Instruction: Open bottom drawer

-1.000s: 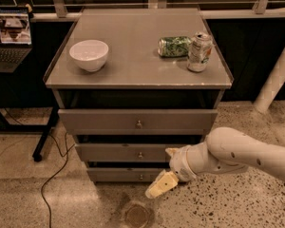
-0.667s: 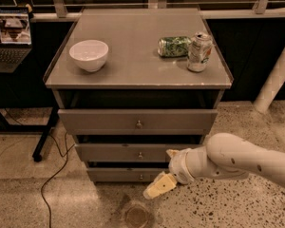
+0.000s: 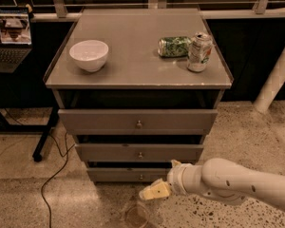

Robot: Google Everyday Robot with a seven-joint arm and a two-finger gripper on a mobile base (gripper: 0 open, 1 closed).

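1. Grey cabinet (image 3: 133,68): three drawers, in the centre of your view. Its top carries the small items listed below.
2. White arm (image 3: 242,184): enters from your lower right and reaches left, low over the speckled floor.
3. Drawer fronts: top drawer (image 3: 99,120), middle drawer (image 3: 104,152), then the bottom drawer (image 3: 111,175), lowest and narrowest, just above the floor. It looks closed, or at most barely out; this angle leaves that unsure.
4. Laptop (image 3: 9,37): far left, lid up, well apart from the work.
5. White bowl (image 3: 89,55) on the left of the top. Crushed green can (image 3: 174,46) lies on the right, with an upright can (image 3: 199,52) just beside it.
6. Tool (image 3: 153,192): low in front of the bottom drawer, just below and right of its knob (image 3: 141,176), not on it. It is spread, not pressed together.

Status: approach only. You have yet to take the knob, and the whole pull is left.
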